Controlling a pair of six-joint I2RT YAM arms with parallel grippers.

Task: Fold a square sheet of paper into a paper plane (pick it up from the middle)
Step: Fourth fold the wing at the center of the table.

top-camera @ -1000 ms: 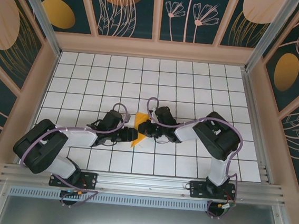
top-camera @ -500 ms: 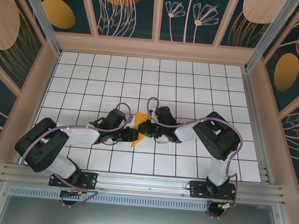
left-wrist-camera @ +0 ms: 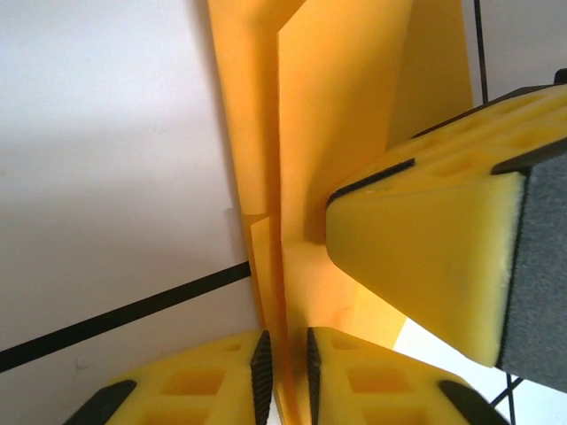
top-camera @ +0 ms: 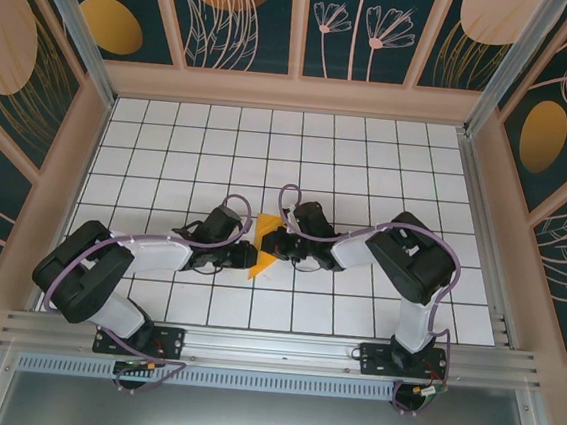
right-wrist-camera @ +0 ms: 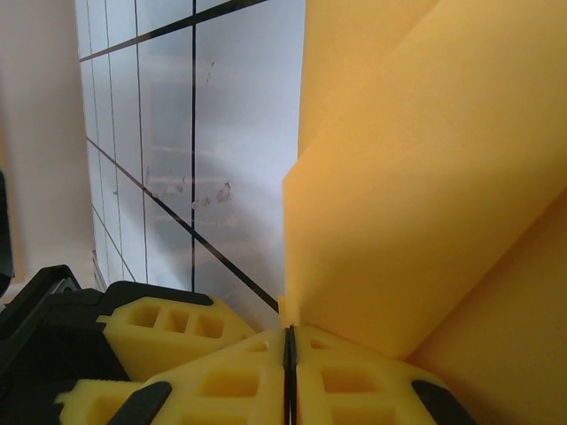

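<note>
The square sheet of paper (top-camera: pixel 264 230) is orange-yellow and folded into a narrow, creased, layered shape, held just above the white grid table in the middle. My left gripper (top-camera: pixel 249 255) comes at it from the left. In the left wrist view its pads (left-wrist-camera: pixel 262 372) have closed to a thin slot around an upright fold of the paper (left-wrist-camera: pixel 354 106). My right gripper (top-camera: pixel 269 243) meets it from the right, and one of its fingers (left-wrist-camera: pixel 425 248) rests against the paper. In the right wrist view that gripper (right-wrist-camera: pixel 288 335) is shut on the paper's (right-wrist-camera: pixel 425 177) lower edge.
The white tiled table (top-camera: pixel 368 170) stretches out behind and to both sides of the grippers. Patterned walls (top-camera: pixel 301 33) enclose it at the back and on both sides. The arm bases sit on the metal rail (top-camera: pixel 271 347) at the near edge.
The left gripper has slid a little to the right and its jaws have narrowed onto the paper's fold. The right arm and its grip have not moved.
</note>
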